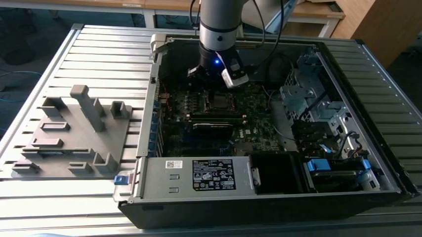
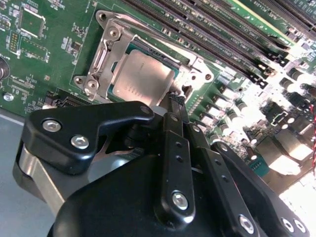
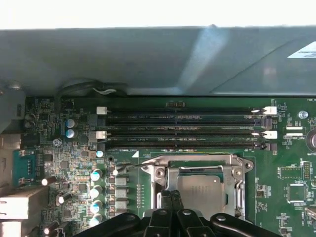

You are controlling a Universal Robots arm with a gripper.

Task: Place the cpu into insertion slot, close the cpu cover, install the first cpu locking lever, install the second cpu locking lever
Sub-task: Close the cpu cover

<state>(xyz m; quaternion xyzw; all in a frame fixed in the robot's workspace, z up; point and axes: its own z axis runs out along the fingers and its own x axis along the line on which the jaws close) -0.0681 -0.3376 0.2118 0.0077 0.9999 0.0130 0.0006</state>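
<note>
The cpu point(image 2: 143, 79) lies silvery face up in the insertion slot point(image 3: 163, 173) on the green motherboard. The cpu cover point(image 2: 106, 57), a silvery frame, lies flat around the chip point(image 3: 200, 190). A thin metal lever rod point(image 2: 148, 30) runs along one side of the socket. In both wrist views my gripper point(image 2: 174, 100) is shut, its black fingers pressed together with nothing between them. The tips point(image 3: 170, 196) hover at the socket's edge beside the chip. In the exterior view the gripper point(image 1: 212, 85) hangs inside the open computer case, just above the socket point(image 1: 220, 101).
Long black memory slots point(image 3: 182, 129) run beside the socket. The case wall point(image 3: 148, 59) rises close behind them. A power supply point(image 1: 197, 175) and drive cage point(image 1: 310, 98) fill the case's other parts. A grey fixture point(image 1: 72, 133) sits on the ribbed table at the exterior view's left.
</note>
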